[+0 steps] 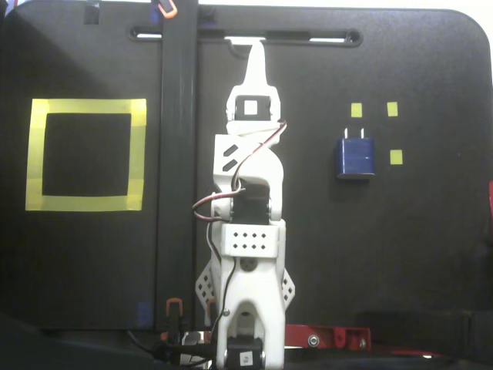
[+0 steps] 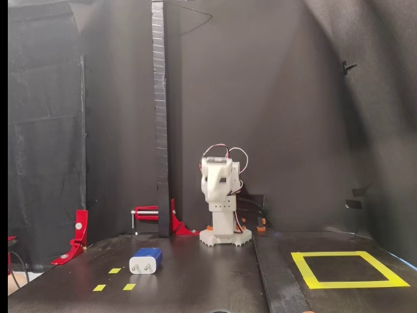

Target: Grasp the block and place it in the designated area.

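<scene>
The block [image 1: 354, 156] lies flat on the black table at the right of a fixed view from above, its two prongs pointing to the far edge. From the front, the block [image 2: 145, 261] sits at the left. The designated area [image 1: 85, 108] is a yellow tape square at the left, which appears at the right in the front view [image 2: 348, 284]. My gripper [image 1: 255, 48] reaches along the table's middle, fingers together with nothing held, well left of the block. The white arm [image 2: 218, 195] stands raised at the back.
Three small yellow tape squares [image 1: 392, 109] surround the block. A tall black post [image 2: 159, 117] rises by a red clamp, left of the arm in the front view. Red clamps [image 2: 78, 235] [image 2: 153, 214] sit at the left rear of the front view.
</scene>
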Action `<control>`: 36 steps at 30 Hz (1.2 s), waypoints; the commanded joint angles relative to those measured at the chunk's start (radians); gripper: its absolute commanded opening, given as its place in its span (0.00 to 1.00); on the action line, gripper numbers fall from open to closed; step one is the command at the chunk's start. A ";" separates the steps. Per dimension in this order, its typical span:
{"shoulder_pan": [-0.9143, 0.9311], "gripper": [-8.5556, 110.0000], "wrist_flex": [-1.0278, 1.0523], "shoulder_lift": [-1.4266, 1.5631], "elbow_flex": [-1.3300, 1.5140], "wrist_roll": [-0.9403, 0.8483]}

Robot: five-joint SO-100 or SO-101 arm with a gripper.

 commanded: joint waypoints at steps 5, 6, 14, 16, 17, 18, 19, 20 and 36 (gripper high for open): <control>0.011 0.07 -0.063 0.009 0.005 -0.006; 0.011 0.07 -0.057 0.009 0.005 -0.008; 0.044 0.07 -0.035 0.008 0.005 -0.026; 0.075 0.07 -0.034 0.008 0.005 -0.026; 0.095 0.07 -0.034 0.008 0.005 -0.026; 0.115 0.07 -0.034 0.008 0.005 -0.026; 0.138 0.07 -0.032 0.008 0.005 -0.026; 0.161 0.07 -0.032 0.008 0.005 -0.026; 0.594 0.07 0.034 0.011 0.003 -0.026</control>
